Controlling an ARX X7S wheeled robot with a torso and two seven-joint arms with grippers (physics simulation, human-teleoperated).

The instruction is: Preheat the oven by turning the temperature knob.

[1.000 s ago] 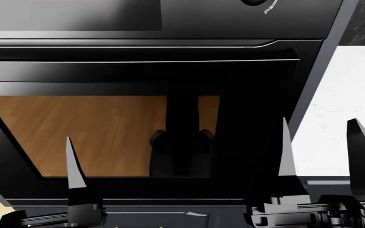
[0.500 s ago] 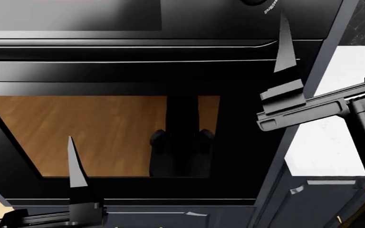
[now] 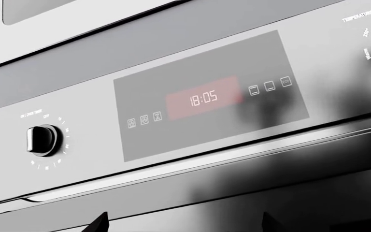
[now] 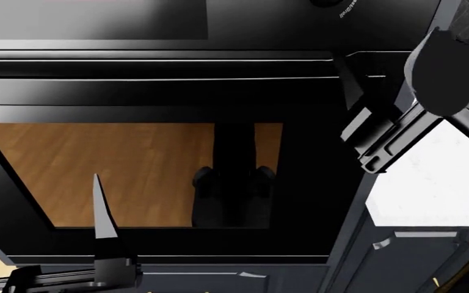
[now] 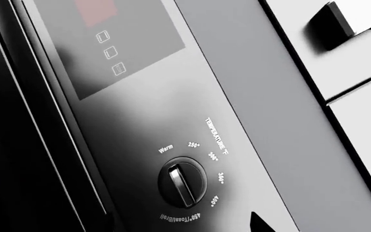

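Facing the oven, my head view shows its glass window and bar handle; the wrist views show the panel above that handle. My left wrist view reads "18:05" on the display, beside a knob marked "OFF". My right wrist view finds the temperature knob, labelled "TEMPERATURE °F", "Warm", "250°". The fingers of my left gripper stand wide apart; how wide those of my right gripper stand, I cannot tell.
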